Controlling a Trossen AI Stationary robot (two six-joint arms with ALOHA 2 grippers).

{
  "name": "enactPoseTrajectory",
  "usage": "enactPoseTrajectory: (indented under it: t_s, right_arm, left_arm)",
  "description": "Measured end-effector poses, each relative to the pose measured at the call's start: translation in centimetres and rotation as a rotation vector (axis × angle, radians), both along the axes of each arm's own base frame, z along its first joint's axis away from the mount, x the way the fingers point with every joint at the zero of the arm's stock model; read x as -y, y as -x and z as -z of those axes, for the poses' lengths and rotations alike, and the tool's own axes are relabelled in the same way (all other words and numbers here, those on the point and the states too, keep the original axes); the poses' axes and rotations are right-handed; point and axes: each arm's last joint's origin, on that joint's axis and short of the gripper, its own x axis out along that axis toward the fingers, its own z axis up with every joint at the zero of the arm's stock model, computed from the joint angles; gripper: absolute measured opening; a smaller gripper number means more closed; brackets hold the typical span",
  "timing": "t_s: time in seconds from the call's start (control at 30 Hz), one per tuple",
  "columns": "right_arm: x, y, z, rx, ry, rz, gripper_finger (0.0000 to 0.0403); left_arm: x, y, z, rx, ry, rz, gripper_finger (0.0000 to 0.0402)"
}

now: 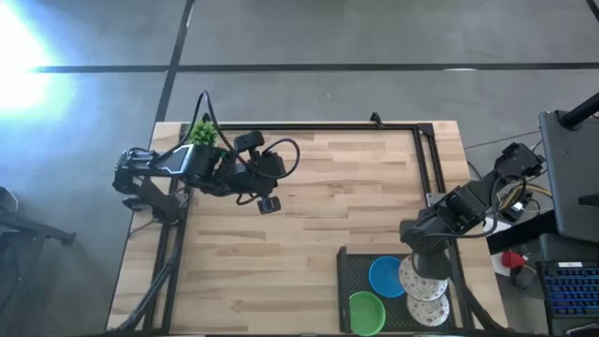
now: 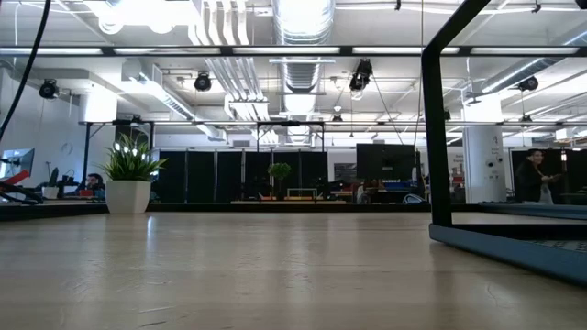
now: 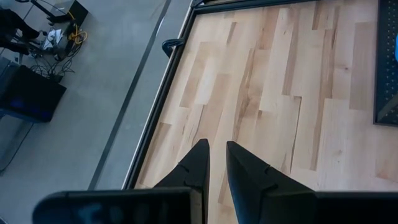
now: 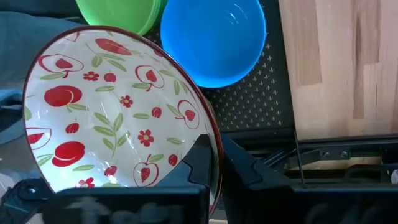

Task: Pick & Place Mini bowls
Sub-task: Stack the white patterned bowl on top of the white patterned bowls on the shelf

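A black tray point(image 1: 348, 271) lies at the table's near right. On it are a blue bowl point(image 1: 385, 275), a green bowl point(image 1: 366, 312) and white speckled bowls point(image 1: 430, 310). My right gripper point(image 4: 214, 155) hangs over the tray's right part, shut on a white bowl point(image 4: 118, 106) painted with red fruit and flowers. In the right wrist view the blue bowl point(image 4: 214, 40) and the green bowl point(image 4: 118, 15) lie beyond it. My left gripper point(image 1: 270, 203) hovers slightly open over bare wood at the table's far left, touching nothing. How many bowls are stacked, I cannot tell. My right gripper pinches the white bowl's rim point(image 4: 210, 140) between its two fingers, one finger point(image 4: 199, 162) inside the bowl and the other point(image 4: 249, 167) outside its wall. The fingers come from above. The bowl's rim overlaps the blue and green bowls, so it sits above them, slightly tilted.
A small green potted plant point(image 1: 202, 132) stands at the table's far left corner, close behind the left arm. A dark frame point(image 1: 318, 127) runs along the far and right edges. Bare wood point(image 1: 309, 234) spreads between the arms. A desk with equipment point(image 1: 566, 187) stands right of the table.
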Motion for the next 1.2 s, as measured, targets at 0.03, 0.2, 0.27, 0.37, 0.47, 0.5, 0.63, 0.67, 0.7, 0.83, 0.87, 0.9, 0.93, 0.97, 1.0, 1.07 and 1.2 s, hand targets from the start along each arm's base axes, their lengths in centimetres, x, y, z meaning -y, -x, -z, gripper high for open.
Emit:
enactPoseTrajectory:
  t_s: [0.03, 0.2, 0.27, 0.37, 0.47, 0.5, 0.63, 0.67, 0.7, 0.83, 0.87, 0.9, 0.93, 0.97, 1.0, 1.07, 1.2]
  right_arm:
    - [0.0, 0.0, 0.1, -0.006, 0.0, -0.006, 0.0011]
    - [-0.8, 0.6, 0.8, -0.025, 0.004, -0.059, 0.0011]
    - [-1.1, 0.9, 1.0, -0.034, 0.005, -0.079, 0.0011]
    - [-1.6, 1.4, 1.2, -0.041, 0.01, -0.107, 0.0011]
    - [-1.9, 1.7, 1.4, -0.043, 0.015, -0.136, 0.0011]
    - [-2.0, 1.8, 1.5, -0.044, 0.016, -0.145, 0.0011]
    - [-2.3, 2.2, 2.6, -0.058, 0.034, -0.179, 0.0011]
    - [-2.4, 2.1, 3.0, -0.054, 0.034, -0.184, 0.0011]
    - [-2.6, 2.1, 3.4, -0.046, 0.028, -0.189, 0.0011]
    - [-3.3, 1.6, 5.0, 0.01, -0.015, -0.205, 0.0011]
    - [-3.4, 1.4, 5.4, 0.025, -0.028, -0.205, 0.0011]
    - [-3.5, 1.3, 5.7, 0.035, -0.038, -0.201, 0.0011]
    - [-3.6, 1.2, 6.0, 0.042, -0.046, -0.199, 0.0011]
    - [-3.7, 1.2, 6.3, 0.046, -0.051, -0.196, 0.0011]
    - [-3.8, 1.2, 6.6, 0.047, -0.054, -0.196, 0.0011]
    - [-3.9, 1.4, 7.3, 0.043, -0.052, -0.2, 0.0011]
    - [-4.0, 1.9, 8.5, 0.003, -0.039, -0.208, 0.0011]
  left_arm:
    - [0.0, 0.0, 0.0, 0.0, 0.0, 0.0, 0.0048]
    - [0.0, 0.0, 0.0, 0.0, 0.0, 0.0, 0.0048]
    - [0.0, 0.0, 0.0, 0.0, 0.0, 0.0, 0.0048]
    - [0.0, 0.0, 0.0, 0.0, 0.0, 0.0, 0.0048]
    - [0.0, -0.1, -0.1, 0.014, -0.001, 0.004, 0.0048]
    - [0.0, -0.2, -0.1, 0.019, -0.001, 0.004, 0.0048]
    - [0.0, -0.3, -0.2, 0.033, 0.002, 0.005, 0.0048]
    - [0.0, -0.3, -0.2, 0.035, 0.002, 0.005, 0.0048]
    - [0.0, -0.3, -0.2, 0.035, 0.002, 0.005, 0.0048]
    - [0.0, -0.3, -0.3, 0.038, 0.003, 0.004, 0.0048]
    - [0.0, -0.3, -0.3, 0.04, 0.003, 0.004, 0.0048]
    - [0.0, -0.3, -0.3, 0.043, 0.004, 0.004, 0.0048]
    - [0.0, -0.4, -0.3, 0.047, 0.004, 0.004, 0.0048]
    - [0.0, -0.4, -0.3, 0.049, 0.005, 0.004, 0.0048]
    - [0.1, -0.4, -0.4, 0.053, 0.006, 0.004, 0.0048]
    - [0.1, -0.4, -0.4, 0.058, 0.007, 0.004, 0.0048]
    - [0.1, -0.5, -0.5, 0.071, 0.009, 0.004, 0.0048]
